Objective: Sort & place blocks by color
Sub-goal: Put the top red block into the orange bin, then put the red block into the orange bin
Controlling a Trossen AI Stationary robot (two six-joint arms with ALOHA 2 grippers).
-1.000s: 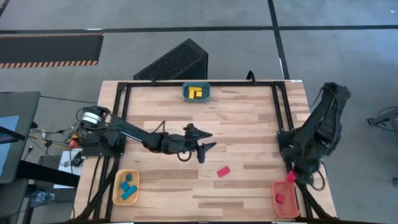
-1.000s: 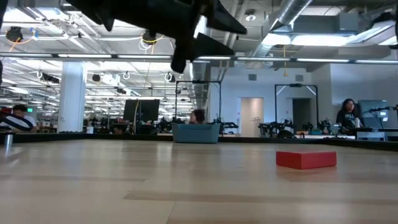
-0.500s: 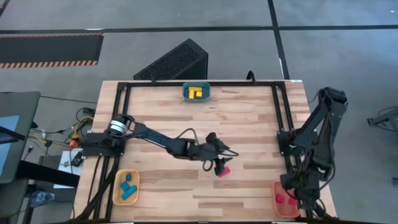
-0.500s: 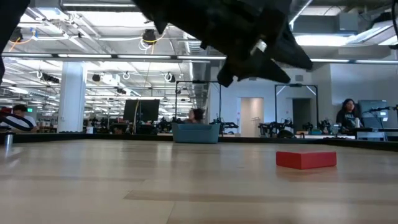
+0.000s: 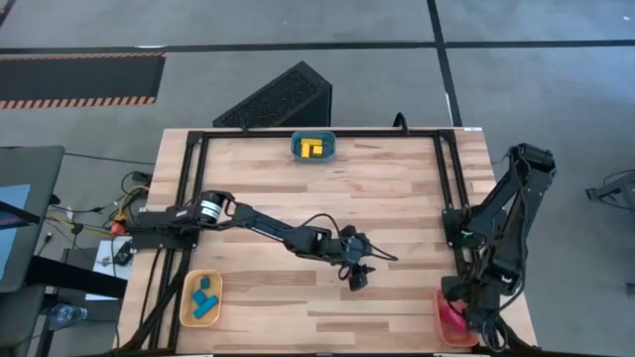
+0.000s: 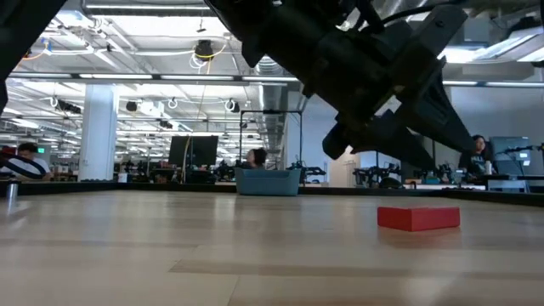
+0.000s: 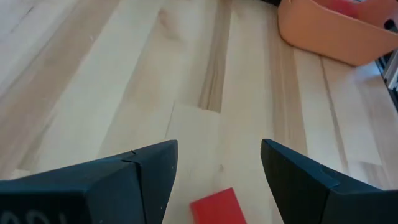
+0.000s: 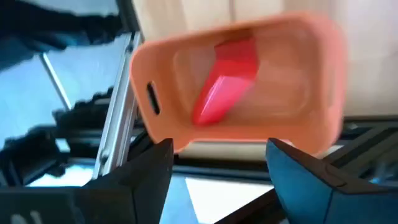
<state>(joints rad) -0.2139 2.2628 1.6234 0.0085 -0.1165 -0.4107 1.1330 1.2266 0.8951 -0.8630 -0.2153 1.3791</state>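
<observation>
A red block [image 6: 418,218] lies flat on the wooden table near its middle. My left gripper [image 7: 219,149] hangs open just above it, a finger on either side of the block [image 7: 214,208], touching nothing. In the high view this gripper [image 5: 357,278] hides the block. At the near right corner my right gripper [image 8: 221,146] stands open over the orange-red tray [image 8: 323,50], with red blocks [image 8: 227,74] lying in it. Yellow blocks [image 5: 314,148] sit in the teal tray [image 5: 296,147] at the far edge. Blue blocks [image 5: 204,297] sit in the yellow tray [image 5: 187,297] at the near left.
A black metal frame [image 5: 444,178] runs along the table's edges, and my right arm's base stands by its right rail. A black slatted box [image 5: 278,97] lies on the floor beyond the far edge. Bare wood lies between the trays. People show in the room behind.
My left gripper has swept toward the table's right and near edges and come down over the red block, staying open. My right gripper has gone down toward the near edge into the orange-red tray with a red block, which now lies in the tray.
</observation>
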